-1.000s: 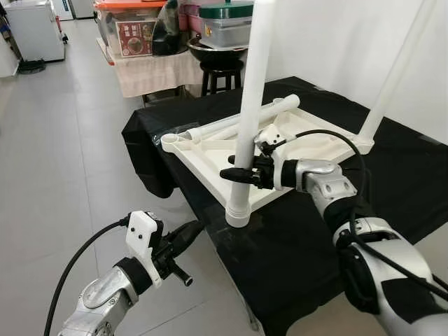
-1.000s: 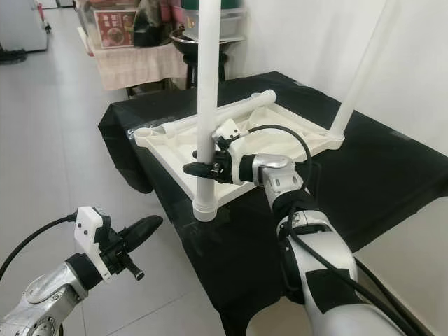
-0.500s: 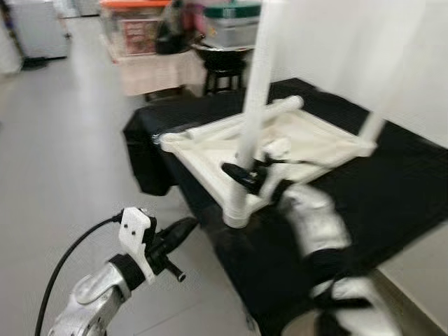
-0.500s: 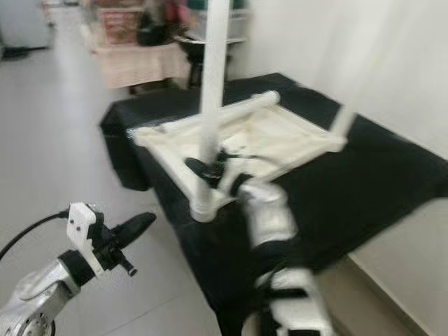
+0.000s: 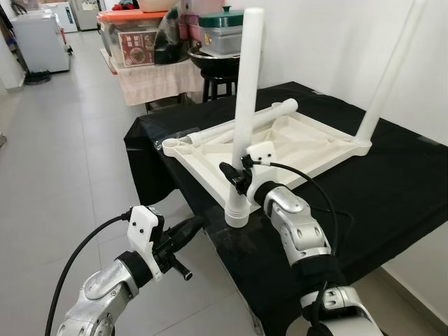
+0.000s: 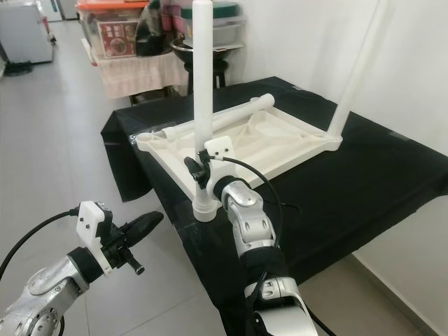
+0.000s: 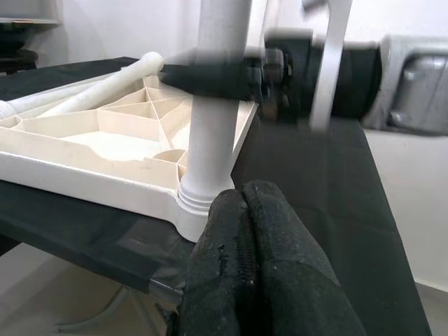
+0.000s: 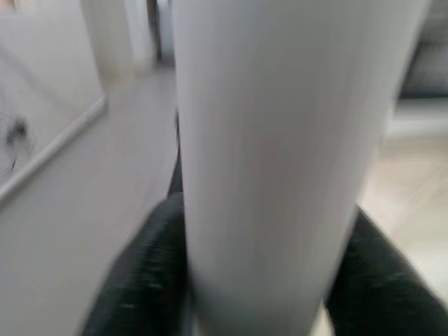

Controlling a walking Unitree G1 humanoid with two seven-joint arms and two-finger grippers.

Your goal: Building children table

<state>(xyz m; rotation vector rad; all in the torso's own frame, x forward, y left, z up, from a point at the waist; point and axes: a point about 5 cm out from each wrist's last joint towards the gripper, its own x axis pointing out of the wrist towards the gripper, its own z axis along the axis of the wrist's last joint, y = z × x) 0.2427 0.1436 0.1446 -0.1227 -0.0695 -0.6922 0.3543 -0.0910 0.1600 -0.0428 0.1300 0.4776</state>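
White leg (image 5: 246, 98) upright in tabletop (image 5: 308, 143) corner at table (image 5: 392, 189) front edge; right gripper (image 5: 236, 176) fingers clamped around it. Left gripper (image 5: 187, 229) fingers closed, empty.

Silver jointed arms, black fingers on left gripper (image 5: 187, 229) and right gripper (image 5: 231, 174), white wrist brackets, black cables

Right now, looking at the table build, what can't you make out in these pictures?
- Top of the far leg: cut off by the upper edge of both eye views.
- Socket of the near leg: right wrist view is blurred, the leg hides what lies behind.
- Right pincer grip: partly hidden behind the near leg in the eye views.
- Tabletop corner sockets: too small to judge the fit.
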